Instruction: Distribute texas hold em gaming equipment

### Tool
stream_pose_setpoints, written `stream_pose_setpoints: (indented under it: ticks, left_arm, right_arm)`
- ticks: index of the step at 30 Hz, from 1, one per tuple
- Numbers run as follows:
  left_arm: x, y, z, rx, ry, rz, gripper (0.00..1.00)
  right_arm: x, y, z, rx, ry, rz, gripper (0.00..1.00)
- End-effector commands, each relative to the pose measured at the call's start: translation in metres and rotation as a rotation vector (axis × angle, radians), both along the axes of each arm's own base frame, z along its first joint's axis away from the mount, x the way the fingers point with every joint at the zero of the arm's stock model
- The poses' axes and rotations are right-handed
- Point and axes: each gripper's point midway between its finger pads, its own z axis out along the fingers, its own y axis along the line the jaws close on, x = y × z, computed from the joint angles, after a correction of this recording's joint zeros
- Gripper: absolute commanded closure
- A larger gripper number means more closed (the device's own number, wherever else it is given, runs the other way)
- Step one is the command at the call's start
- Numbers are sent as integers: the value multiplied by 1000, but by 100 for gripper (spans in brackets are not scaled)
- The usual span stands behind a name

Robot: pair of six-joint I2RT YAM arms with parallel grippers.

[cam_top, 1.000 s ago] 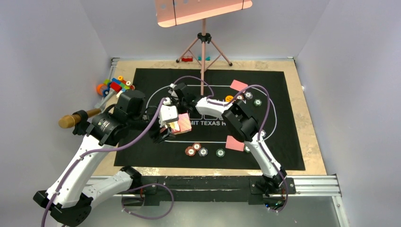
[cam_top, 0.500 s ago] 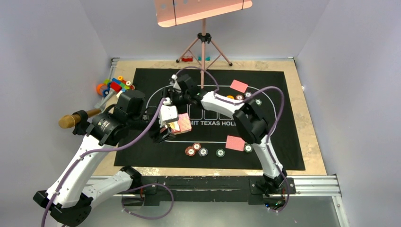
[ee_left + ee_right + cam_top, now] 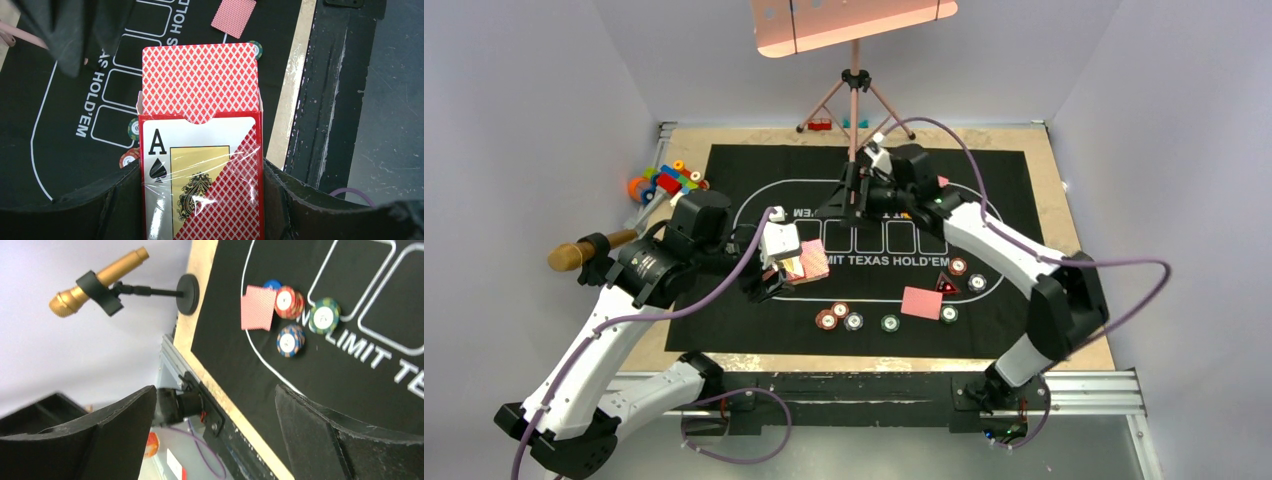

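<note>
**Top external:** The left gripper (image 3: pixel 792 262) was clamped on a red card box (image 3: pixel 806 262) low over the black mat (image 3: pixel 744 170), its arm folded in from the left side of the desk (image 3: pixel 1084 290). The right arm reached far across the mat with its elbow raised. The right gripper (image 3: pixel 844 197) was spread wide and carried nothing. Four near chips (image 3: pixel 840 318) lay in a loose row beside a face-down card (image 3: pixel 921 302), a dark triangle (image 3: pixel 944 285) and three more chips (image 3: pixel 959 266). The hand-out looked partly done, with much of the deck apparently not yet dealt.

**Left wrist:** The gripper's fingers pressed both sides of the cellophane-wrapped box. Red-backed playing cards (image 3: pixel 200 82) stood out of its open top, above the mat's printed boxes.

**Right wrist:** The open jaws framed one end of the mat with nothing between them. There a second card (image 3: pixel 258 307) lay just beside a blue button (image 3: pixel 272 284) and a red chip (image 3: pixel 286 301). A green chip (image 3: pixel 324 316) and a blue-orange chip (image 3: pixel 290 340) lay near. A gold microphone (image 3: pixel 95 277) stood off the mat.
</note>
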Motion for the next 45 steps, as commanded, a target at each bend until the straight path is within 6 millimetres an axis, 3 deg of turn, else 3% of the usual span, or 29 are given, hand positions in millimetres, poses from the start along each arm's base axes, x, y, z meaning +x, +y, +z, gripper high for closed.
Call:
stream_pose_setpoints:
  ticks: [1, 5, 8, 14, 20, 28, 36, 45]
  left_arm:
    - [-1, -6, 14, -55, -29, -17, 100]
    - [0, -6, 12, -53, -30, -17, 100]
    - [1, -7, 12, -53, -27, -16, 100]
    - [3, -9, 12, -57, -26, -16, 100]
    - [5, -10, 13, -59, -28, -12, 100]
    - [6, -11, 14, -60, -31, -14, 100]
    - [6, -10, 17, -63, -34, -11, 100]
    - [6, -12, 17, -68, -30, -16, 100]
  right_arm:
    - [-35, -15, 41, 117, -86, 50, 6]
    - [-65, -24, 62, 235, -102, 90, 5]
    - [-76, -27, 79, 326, -103, 87, 4]
    - [-97, -17, 101, 383, -127, 139, 3]
    - [-117, 18, 87, 330, -95, 229, 2]
    - [-130, 25, 82, 359, -73, 278, 2]
    - [-137, 21, 70, 342, -15, 292, 39]
    - [-138, 6, 70, 328, -17, 270, 42]
